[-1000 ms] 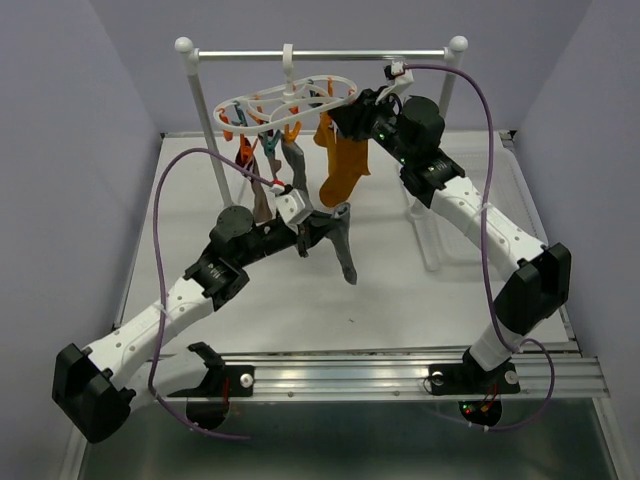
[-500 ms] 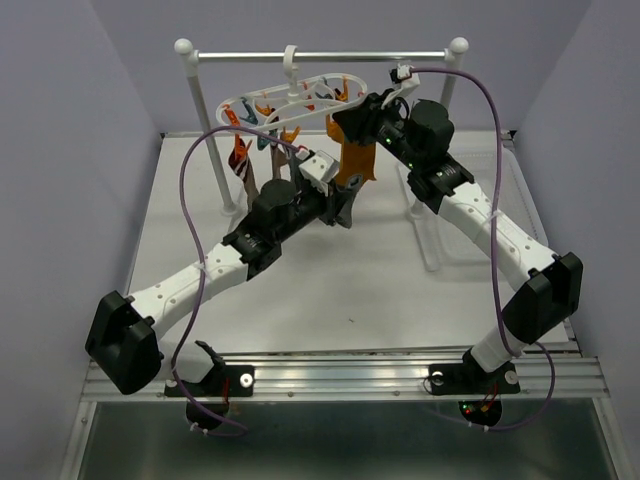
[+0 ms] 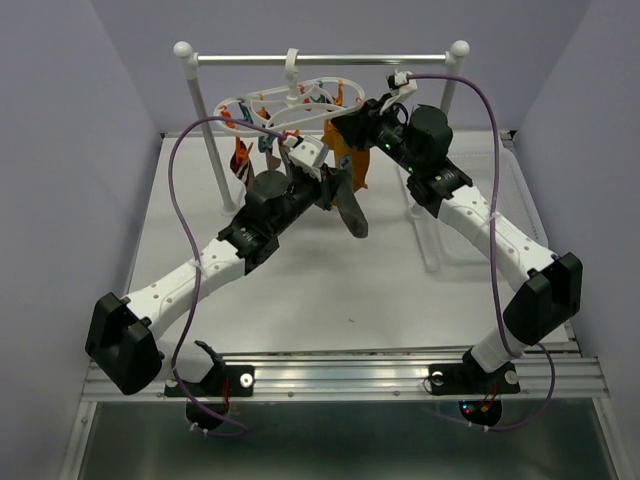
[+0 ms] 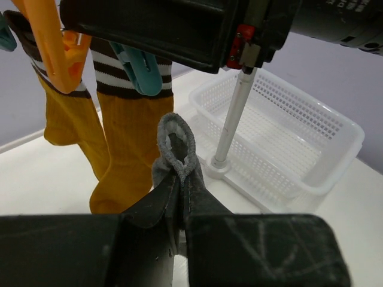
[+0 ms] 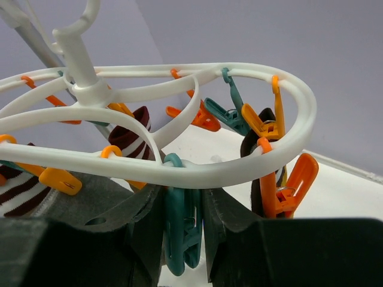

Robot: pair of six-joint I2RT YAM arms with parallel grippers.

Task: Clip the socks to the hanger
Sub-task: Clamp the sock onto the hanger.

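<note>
Since the earlier frame, the left arm has shifted sideways, keeping the grey sock [image 4: 175, 140] just below the hanger [image 5: 239, 167].

Left gripper [image 4: 179, 179]: fingers pressed together on the grey sock, pinching it just below the cuff. The cuff stands up as a small loop above the fingertips. In the overhead view the rest of that sock hangs down and to the right of the gripper, clear of the table.

Right gripper [image 5: 182, 203]: raised at the right end of the hanger's ring, one finger on each side of a teal clip [image 5: 182, 239] and closed against it. Whether the clip's mouth is open cannot be told.

Hanger: hooked over the silver rail [image 3: 320, 57], with orange and teal clips around the ring.

Socks already hung: two mustard socks [image 4: 128, 137] with striped cuffs, one in an orange clip and one in a teal clip, just behind the grey sock. A dark striped sock [image 5: 128, 134] hangs inside the ring.

White basket [image 4: 299, 143]: on the table to the right, beside the rail's post.
</note>
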